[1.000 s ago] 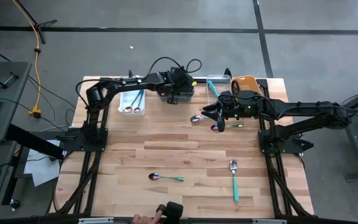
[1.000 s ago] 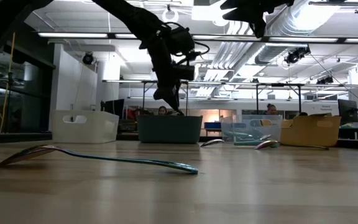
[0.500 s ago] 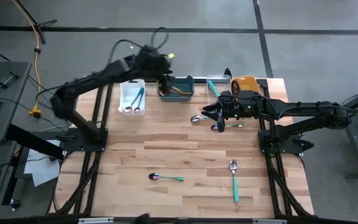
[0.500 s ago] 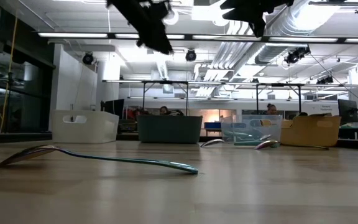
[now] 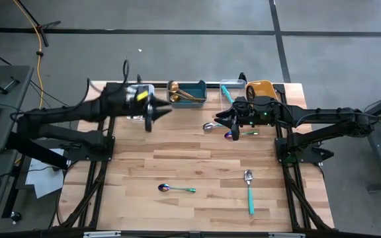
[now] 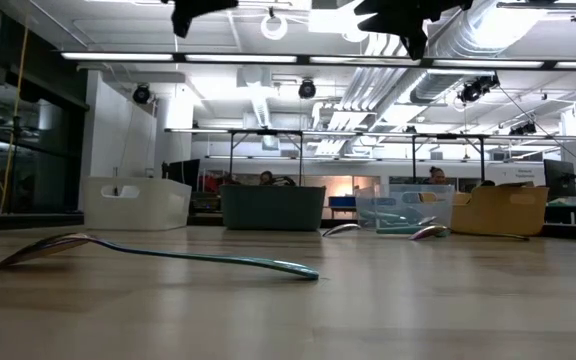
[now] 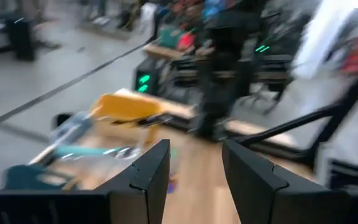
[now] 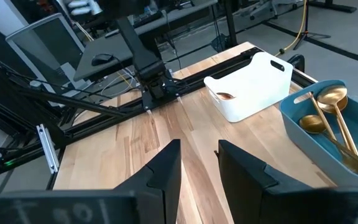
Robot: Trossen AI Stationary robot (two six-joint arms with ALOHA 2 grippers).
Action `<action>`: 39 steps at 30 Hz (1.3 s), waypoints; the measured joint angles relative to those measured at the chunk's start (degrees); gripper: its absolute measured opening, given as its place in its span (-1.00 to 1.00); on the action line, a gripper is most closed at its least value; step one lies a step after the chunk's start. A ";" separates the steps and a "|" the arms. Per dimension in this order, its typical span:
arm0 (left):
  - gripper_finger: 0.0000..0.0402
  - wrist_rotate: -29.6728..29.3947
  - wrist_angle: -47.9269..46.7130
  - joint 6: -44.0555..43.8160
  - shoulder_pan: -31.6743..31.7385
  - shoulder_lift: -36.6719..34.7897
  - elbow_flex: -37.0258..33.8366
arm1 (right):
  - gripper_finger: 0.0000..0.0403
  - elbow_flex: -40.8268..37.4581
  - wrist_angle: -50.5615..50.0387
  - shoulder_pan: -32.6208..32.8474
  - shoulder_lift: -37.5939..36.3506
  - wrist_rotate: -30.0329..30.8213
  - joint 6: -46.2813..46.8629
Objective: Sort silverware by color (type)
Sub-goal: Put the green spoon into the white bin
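My left gripper [image 5: 152, 114] hangs open and level above the table's far left, in front of the white bin [image 5: 141, 104]; nothing is between its fingers [image 7: 148, 177]. My right gripper [image 5: 229, 119] waits open at the far right, above a silver spoon [image 5: 209, 127] and a purple spoon with a green handle [image 5: 237, 135], both lying flat. Several gold spoons [image 5: 180, 92] lie in the teal bin [image 5: 197, 84]. An iridescent spoon [image 5: 176, 189] and a silver utensil with a teal handle [image 5: 249, 192] lie flat near the front.
A clear bin [image 5: 231, 84] holding a teal-handled utensil and an orange bin [image 5: 260, 88] stand along the far edge. The white bin holds a few utensils. Bare wood lies across the middle of the table [image 5: 190, 155].
My left gripper has drawn back from over the teal bin, rising and going toward the table's left edge, and has tipped from pointing down to level. The gold spoons in the teal bin have come into view. My right arm has kept still.
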 joint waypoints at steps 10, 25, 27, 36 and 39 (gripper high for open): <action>-0.30 -4.85 8.73 -2.04 -8.96 -4.32 -10.03 | -0.50 0.00 0.02 0.00 0.00 -0.01 -0.04; -0.31 -4.77 8.55 -2.01 -9.19 -3.93 -10.01 | -0.50 0.01 0.02 0.00 0.00 -0.02 -0.06; -0.31 -4.77 8.55 -2.01 -9.17 -3.93 -10.01 | -0.50 0.00 0.02 0.00 0.00 -0.02 -0.06; -0.30 -4.75 8.53 -1.99 -9.17 -3.93 -10.01 | -0.50 0.00 0.02 0.00 0.00 -0.02 -0.06; -0.30 -4.75 8.53 -1.99 -9.17 -3.92 -10.01 | -0.50 0.00 0.02 0.00 0.00 -0.02 -0.06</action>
